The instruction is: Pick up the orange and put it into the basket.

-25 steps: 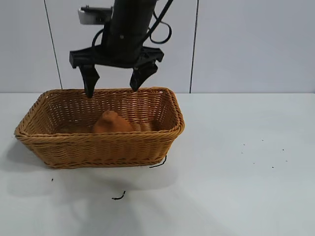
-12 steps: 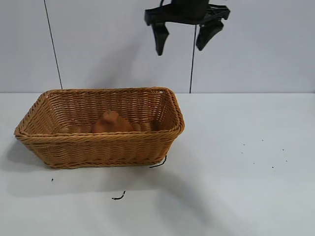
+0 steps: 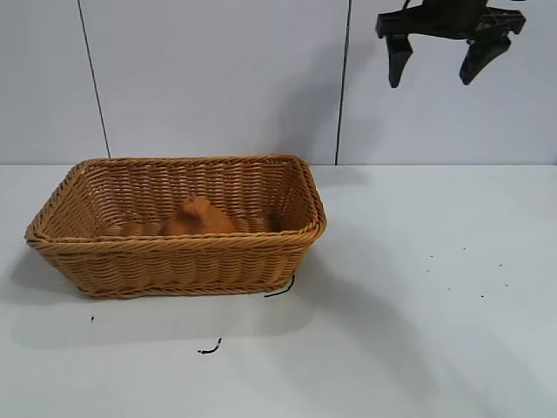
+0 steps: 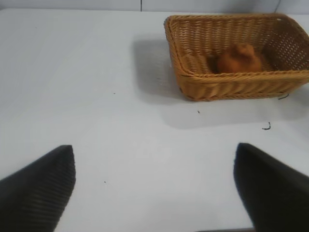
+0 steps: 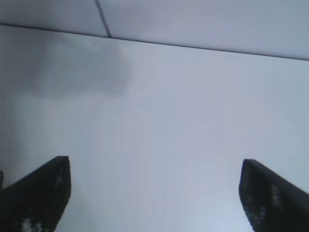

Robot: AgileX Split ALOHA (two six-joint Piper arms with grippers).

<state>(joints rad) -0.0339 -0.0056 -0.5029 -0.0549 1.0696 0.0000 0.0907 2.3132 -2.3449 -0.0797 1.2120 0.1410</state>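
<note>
The orange (image 3: 196,218) lies inside the basket (image 3: 174,246), near the middle of its floor, with nothing touching it. It also shows in the left wrist view (image 4: 237,58), inside the basket (image 4: 231,75). My right gripper (image 3: 432,80) is open and empty. It hangs high in front of the back wall, well to the right of the basket. In its own view the right gripper (image 5: 154,164) has only bare table and wall between its jaws. My left gripper (image 4: 154,149) is open and empty, low over the table far from the basket, and out of the exterior view.
Two short black thread scraps lie on the white table in front of the basket, one by its right corner (image 3: 280,289) and one nearer the camera (image 3: 209,348). Small dark specks (image 3: 481,296) dot the table at the right. A panelled wall stands behind.
My right gripper has risen from just above the basket and moved right, staying open. The orange stays in the basket. The basket has not moved.
</note>
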